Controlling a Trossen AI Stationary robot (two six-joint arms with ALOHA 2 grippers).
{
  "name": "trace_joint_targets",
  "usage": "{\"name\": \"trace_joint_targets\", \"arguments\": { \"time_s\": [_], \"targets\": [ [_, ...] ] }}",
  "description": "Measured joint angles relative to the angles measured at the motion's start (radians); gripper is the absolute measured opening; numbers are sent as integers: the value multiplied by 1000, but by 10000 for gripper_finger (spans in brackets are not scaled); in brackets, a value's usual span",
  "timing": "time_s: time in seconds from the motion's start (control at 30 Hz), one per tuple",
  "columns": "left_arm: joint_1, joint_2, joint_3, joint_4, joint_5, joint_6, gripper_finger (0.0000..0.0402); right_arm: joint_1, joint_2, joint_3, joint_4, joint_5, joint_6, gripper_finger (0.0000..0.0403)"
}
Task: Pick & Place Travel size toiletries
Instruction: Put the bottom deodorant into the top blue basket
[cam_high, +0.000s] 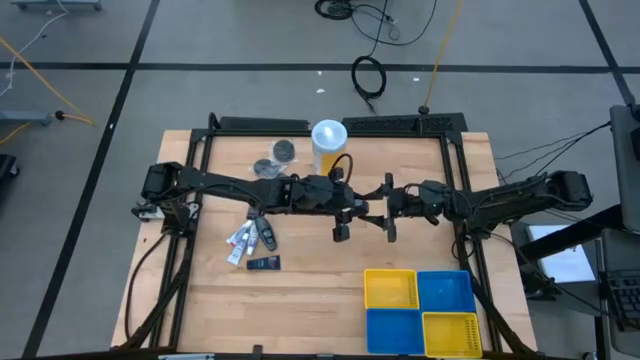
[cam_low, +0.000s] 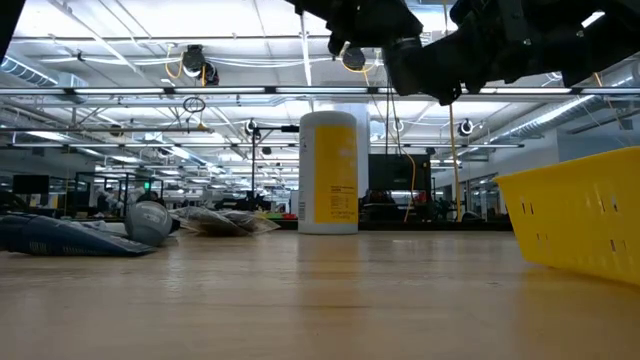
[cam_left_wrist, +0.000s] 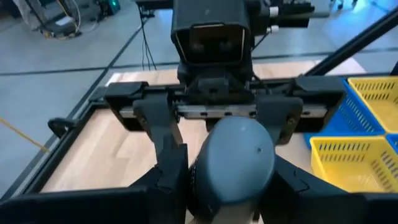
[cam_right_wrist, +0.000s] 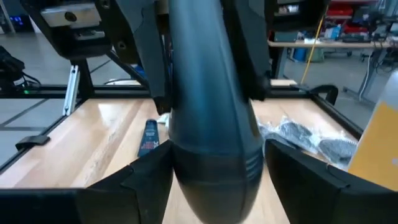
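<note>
On the worktop's (cam_high: 300, 300) left, tubes and a dark sachet (cam_high: 263, 263) lie loose, packets (cam_high: 276, 158) behind them. At centre both arms meet above the wood: a dark blue bottle (cam_right_wrist: 211, 124) sits clamped in the left gripper's (cam_high: 341, 232) jaws while the right gripper's (cam_high: 391, 232) jaws close around it. If one lets go too early or both pull, it may drop short of the yellow-and-blue bins (cam_high: 418, 310) on the right. The canister (cam_high: 329, 140) stands behind; beyond is a bright, cluttered hall.

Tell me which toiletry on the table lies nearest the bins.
The dark blue sachet. It lies flat by itself at the cluster's near edge, closer to the bins than the white tubes or grey tins.
</note>
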Motion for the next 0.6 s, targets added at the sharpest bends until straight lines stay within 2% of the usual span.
{"name": "trace_joint_targets", "arguments": {
  "time_s": [0.6],
  "targets": [
    [0,7,-1,54,0,25,128,0,-1,0,-3,2,-38,193]
  ]
}}
